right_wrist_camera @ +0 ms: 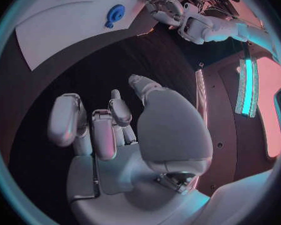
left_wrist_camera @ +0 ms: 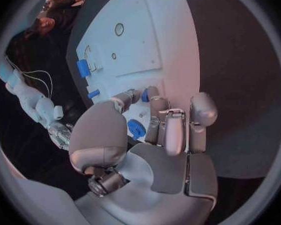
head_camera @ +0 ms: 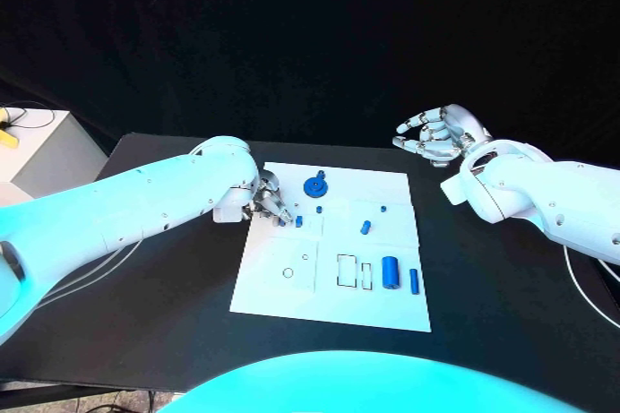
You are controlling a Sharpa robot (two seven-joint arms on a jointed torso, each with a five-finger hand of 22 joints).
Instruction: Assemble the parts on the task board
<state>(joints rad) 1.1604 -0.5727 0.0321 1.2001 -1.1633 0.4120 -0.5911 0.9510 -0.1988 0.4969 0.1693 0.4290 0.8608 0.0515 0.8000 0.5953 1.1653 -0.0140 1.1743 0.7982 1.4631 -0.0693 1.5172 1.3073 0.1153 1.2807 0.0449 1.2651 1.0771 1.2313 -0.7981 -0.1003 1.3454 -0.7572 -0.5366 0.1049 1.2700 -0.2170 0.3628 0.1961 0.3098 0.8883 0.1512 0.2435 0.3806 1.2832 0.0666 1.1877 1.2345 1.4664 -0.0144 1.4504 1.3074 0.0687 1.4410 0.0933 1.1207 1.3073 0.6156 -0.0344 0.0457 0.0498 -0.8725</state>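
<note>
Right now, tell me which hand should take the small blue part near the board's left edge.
Left. The left hand is already over the task board, fingertips at that small blue part. The right hand hangs off the board, past its far corner, holding nothing.

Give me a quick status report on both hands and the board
Left hand low over the task board, fingertips at a small blue part; grip unclear. Right hand raised off the board, fingers curled, holding nothing. Nothing in the way.
</note>
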